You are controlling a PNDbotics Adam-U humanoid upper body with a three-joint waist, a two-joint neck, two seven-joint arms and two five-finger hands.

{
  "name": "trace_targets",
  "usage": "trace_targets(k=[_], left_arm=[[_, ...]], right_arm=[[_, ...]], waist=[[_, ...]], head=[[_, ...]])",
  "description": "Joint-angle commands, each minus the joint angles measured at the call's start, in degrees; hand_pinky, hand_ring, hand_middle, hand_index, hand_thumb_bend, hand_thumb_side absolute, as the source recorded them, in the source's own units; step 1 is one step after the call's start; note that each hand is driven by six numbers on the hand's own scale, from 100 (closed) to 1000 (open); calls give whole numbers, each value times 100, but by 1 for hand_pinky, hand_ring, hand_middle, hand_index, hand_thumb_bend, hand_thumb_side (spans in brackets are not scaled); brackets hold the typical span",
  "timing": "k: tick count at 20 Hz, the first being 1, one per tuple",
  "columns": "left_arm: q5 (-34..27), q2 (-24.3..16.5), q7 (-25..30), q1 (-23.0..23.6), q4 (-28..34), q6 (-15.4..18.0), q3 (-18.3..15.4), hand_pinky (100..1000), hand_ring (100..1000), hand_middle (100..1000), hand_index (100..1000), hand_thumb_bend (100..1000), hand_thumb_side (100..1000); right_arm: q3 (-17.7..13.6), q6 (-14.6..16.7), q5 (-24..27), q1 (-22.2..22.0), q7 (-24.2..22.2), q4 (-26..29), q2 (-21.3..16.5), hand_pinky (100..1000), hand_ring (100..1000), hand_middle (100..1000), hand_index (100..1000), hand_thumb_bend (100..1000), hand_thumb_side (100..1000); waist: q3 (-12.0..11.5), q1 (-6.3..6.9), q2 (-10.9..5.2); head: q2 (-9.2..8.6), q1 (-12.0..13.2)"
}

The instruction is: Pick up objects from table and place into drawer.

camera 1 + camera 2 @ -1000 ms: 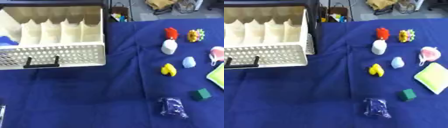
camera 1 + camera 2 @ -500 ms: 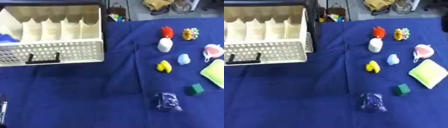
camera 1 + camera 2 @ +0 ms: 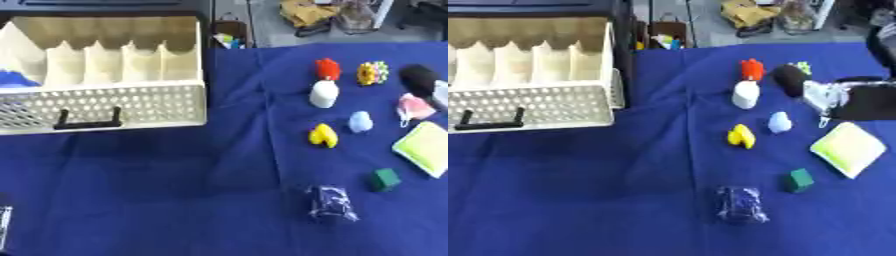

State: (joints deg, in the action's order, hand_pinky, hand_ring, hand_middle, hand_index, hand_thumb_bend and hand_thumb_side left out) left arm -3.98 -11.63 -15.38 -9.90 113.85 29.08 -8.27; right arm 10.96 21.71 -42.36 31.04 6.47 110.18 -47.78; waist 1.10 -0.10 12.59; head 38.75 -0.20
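Now the black right hand (image 3: 868,97) has come in by the pink toy (image 3: 412,106); fingers' state can't tell, pick-up prob starting.

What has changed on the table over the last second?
The right robot hand has come in from the right edge and now reaches over the pink thing and the multicoloured toy. Whether it holds anything cannot be told. The view itself has shifted. The drawer and other objects lie as before.
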Motion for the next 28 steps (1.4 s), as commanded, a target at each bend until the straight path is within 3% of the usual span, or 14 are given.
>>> trace_targets(k=[1, 5, 6, 9, 13, 17, 21, 24, 28], left_arm=[[-45, -145, 42, 14, 74, 2, 28, 422, 529, 531, 754, 354, 978], [-108, -164, 74, 34, 74, 16, 54, 423, 529, 531, 755, 355, 979], [-126, -164, 85, 31, 74, 18, 61, 423, 530, 531, 755, 355, 979], [-179, -156, 118, 13, 74, 21, 78, 423, 530, 532, 755, 355, 979], [-219, -157, 144, 4, 74, 25, 74, 423, 530, 532, 755, 355, 979], [-235, -158, 162, 3, 74, 31, 70, 423, 530, 531, 755, 355, 979], [-238, -147, 168, -3, 74, 26, 66, 422, 529, 530, 755, 353, 979], [-241, -141, 169, -14, 74, 18, 66, 422, 529, 530, 755, 352, 979], [-244, -136, 169, -20, 74, 12, 64, 423, 529, 529, 754, 352, 977]], right_arm=[[335, 180, -277, 269, -246, -310, -580, 788, 845, 823, 916, 520, 825], [827, 339, -448, 470, -565, -634, -1099, 792, 852, 825, 927, 525, 770], [912, 322, -400, 473, -646, -661, -1229, 795, 857, 820, 935, 541, 712], [1004, 178, -179, 365, -894, -639, -1559, 805, 866, 812, 934, 573, 632], [1047, -89, 148, 214, -1224, -568, -1682, 801, 868, 775, 931, 633, 532], [1086, -396, 474, 71, -1550, -486, -1771, 797, 867, 737, 934, 655, 523], [1080, -729, 809, -78, -1886, -216, -1828, 797, 872, 687, 1000, 754, 527], [1039, -980, 1061, -157, -2137, -23, -1812, 797, 878, 691, 1000, 811, 550], [993, -1321, 1402, -238, -2478, 158, -1787, 789, 883, 686, 962, 880, 668]], waist=[[-25, 7, -142], [-117, 21, -202], [-145, 26, -209], [-220, 40, -214], [-247, 48, -210], [-252, 60, -205], [-240, 67, -190], [-224, 68, -183], [-214, 67, -177]], head=[[48, -70], [70, -186], [61, -209], [21, -270], [-19, -238], [-54, -205], [-83, -196], [-100, -184], [-119, -163]])
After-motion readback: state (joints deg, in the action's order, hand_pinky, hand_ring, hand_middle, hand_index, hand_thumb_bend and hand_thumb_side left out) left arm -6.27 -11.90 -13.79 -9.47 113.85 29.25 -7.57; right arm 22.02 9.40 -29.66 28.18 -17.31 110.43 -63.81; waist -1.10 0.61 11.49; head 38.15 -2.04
